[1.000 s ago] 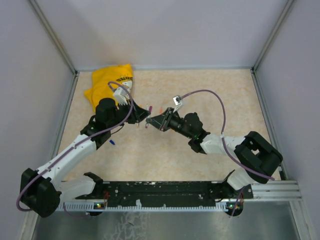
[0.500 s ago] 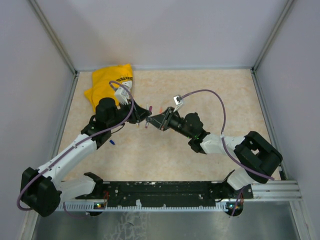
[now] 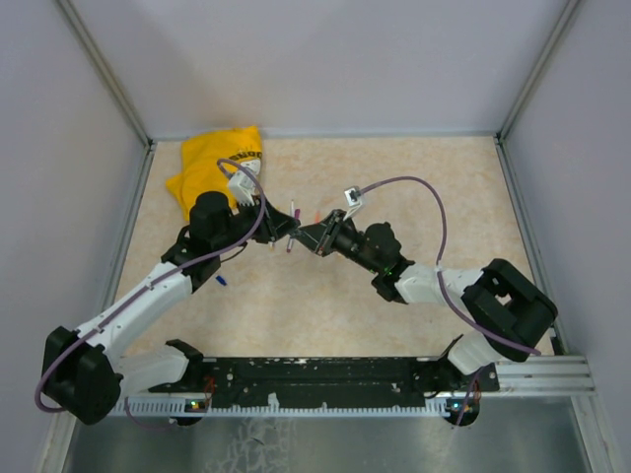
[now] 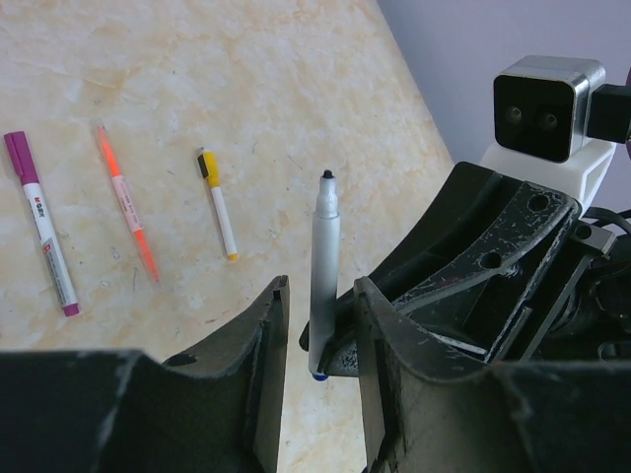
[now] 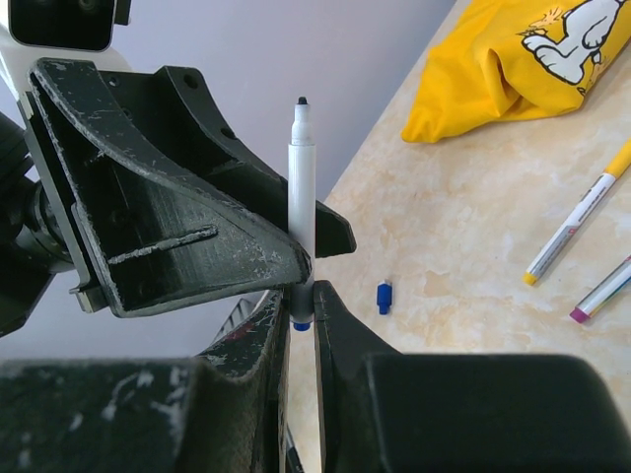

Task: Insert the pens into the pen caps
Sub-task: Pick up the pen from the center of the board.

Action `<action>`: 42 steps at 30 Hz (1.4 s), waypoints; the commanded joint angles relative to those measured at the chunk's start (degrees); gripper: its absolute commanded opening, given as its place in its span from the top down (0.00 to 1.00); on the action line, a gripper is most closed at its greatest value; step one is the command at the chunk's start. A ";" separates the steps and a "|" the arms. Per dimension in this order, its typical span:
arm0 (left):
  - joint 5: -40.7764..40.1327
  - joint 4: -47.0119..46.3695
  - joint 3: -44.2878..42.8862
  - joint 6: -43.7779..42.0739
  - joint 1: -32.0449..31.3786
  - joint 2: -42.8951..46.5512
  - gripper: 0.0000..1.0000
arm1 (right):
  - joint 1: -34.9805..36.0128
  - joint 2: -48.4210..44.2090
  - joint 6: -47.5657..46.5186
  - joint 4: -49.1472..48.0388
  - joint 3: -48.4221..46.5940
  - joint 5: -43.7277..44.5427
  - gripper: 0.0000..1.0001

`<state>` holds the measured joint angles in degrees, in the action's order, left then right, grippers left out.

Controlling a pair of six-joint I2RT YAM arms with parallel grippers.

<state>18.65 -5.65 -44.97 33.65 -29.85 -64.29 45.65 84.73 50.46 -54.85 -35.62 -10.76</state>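
Observation:
My right gripper (image 5: 301, 296) is shut on the lower end of a grey pen (image 5: 302, 187) with a blue end, held upright with its dark tip uncapped. My left gripper (image 4: 320, 296) is open, its fingers either side of the same pen (image 4: 324, 266), with a gap on the left side. In the top view the two grippers meet at mid-table, left (image 3: 281, 225) and right (image 3: 310, 236). A small blue cap (image 5: 384, 298) lies on the table, seen also in the top view (image 3: 223, 280). A purple pen (image 4: 41, 222), an orange-red pen (image 4: 125, 197) and a yellow-capped pen (image 4: 217, 202) lie on the table.
A crumpled yellow cloth (image 3: 212, 163) lies at the back left corner, also in the right wrist view (image 5: 523, 59). Grey walls enclose the table on three sides. Purple cables loop above both arms.
The two grippers have barely moved. The left fingers now stand around the pen that the right gripper holds.

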 commanded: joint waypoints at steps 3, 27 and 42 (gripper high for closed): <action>1.41 -1.27 0.09 -0.46 0.11 -0.21 0.63 | 0.58 -3.16 -2.33 -4.65 0.34 3.63 0.98; 2.70 -0.82 -1.55 -3.18 0.09 -2.07 1.00 | 0.58 -3.34 -3.15 -4.85 0.76 2.16 0.74; -6.86 5.74 -4.19 -4.69 0.75 -2.52 1.00 | 0.71 -7.23 -7.24 3.81 3.83 2.77 0.65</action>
<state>16.19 -2.33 -46.83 30.04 -29.82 -66.98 45.65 81.23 46.63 -52.38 -32.64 -9.43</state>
